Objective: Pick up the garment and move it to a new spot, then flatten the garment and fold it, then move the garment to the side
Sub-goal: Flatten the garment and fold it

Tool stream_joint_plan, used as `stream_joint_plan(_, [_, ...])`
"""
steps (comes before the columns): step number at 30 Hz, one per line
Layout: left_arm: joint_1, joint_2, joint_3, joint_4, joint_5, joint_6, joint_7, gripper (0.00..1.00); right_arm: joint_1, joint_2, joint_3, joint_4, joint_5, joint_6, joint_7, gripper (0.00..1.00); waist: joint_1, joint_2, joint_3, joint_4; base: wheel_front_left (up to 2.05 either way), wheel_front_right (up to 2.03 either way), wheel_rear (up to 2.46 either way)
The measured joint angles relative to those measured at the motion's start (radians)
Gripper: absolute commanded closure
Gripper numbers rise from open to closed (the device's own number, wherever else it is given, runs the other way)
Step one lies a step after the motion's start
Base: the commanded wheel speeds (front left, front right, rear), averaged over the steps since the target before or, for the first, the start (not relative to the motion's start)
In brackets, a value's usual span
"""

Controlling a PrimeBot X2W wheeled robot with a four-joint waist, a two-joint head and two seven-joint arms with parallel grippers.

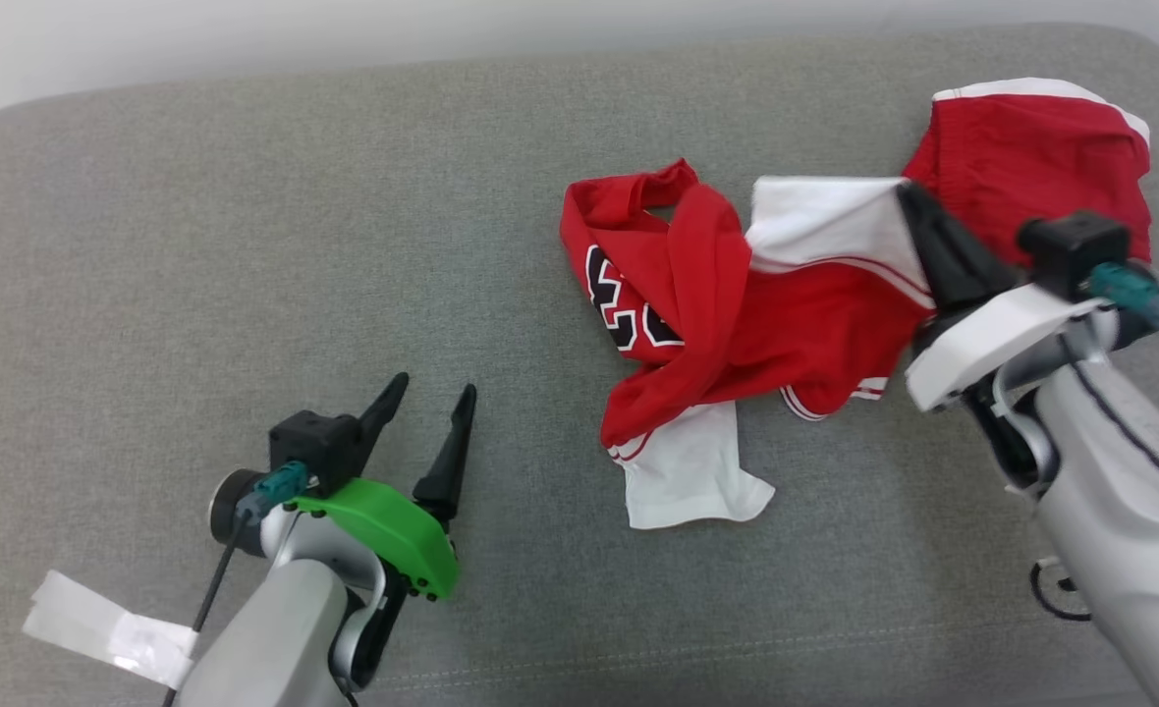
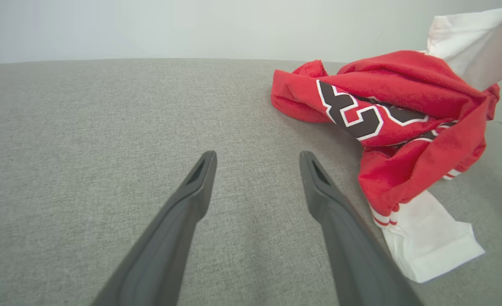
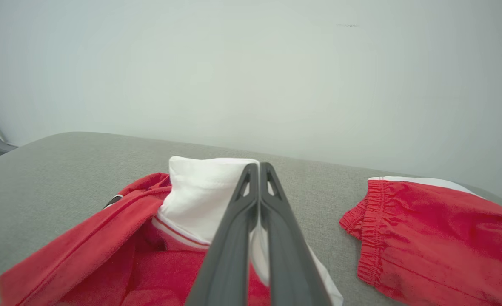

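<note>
The garment is a crumpled red jersey with white sleeves and a black number, lying right of centre on the grey cushion. My right gripper is shut on its white sleeve at the upper right edge, lifting that fabric slightly. In the right wrist view the gripper has its two fingers pressed together with the white sleeve pinched between them. My left gripper stands open at the lower left, apart from the jersey. Its fingers hold nothing in the left wrist view.
Red shorts with a white band lie at the far right, also seen as red shorts in the right wrist view. A strip of white tape lies near the front left edge. A pale wall stands behind the cushion.
</note>
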Motion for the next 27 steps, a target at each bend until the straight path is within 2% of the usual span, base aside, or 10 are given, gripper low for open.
stream_joint_plan(4, [-0.01, -0.013, -0.046, -0.035, 0.036, -0.018, 0.002, 0.0, -0.002, -0.031, -0.032, -0.003, 0.022, -0.006, -0.001, 1.0, 0.0, 0.0, 0.001, -0.009, 0.0, 0.0, 0.0])
stream_joint_plan(13, [-0.141, -0.062, -0.204, -0.121, 0.095, -0.045, 0.069, 0.0, 0.001, -0.013, -0.024, -0.012, 0.03, -0.004, -0.001, 1.0, 0.0, 0.0, 0.012, -0.034, 0.0, 0.0, 0.0])
stream_joint_plan(19, [-0.154, -0.075, -0.259, -0.116, 0.07, -0.049, 0.129, 0.0, 0.003, 0.02, 0.007, -0.012, 0.03, -0.001, -0.001, 1.0, 0.0, 0.0, 0.019, -0.059, 0.0, 0.0, 0.0])
stream_joint_plan(27, [-0.173, -0.075, -0.291, -0.07, 0.012, -0.053, 0.199, 0.0, 0.004, 0.027, 0.011, -0.012, 0.028, 0.005, -0.001, 1.0, 0.0, 0.0, 0.029, -0.088, 0.0, 0.0, 0.0])
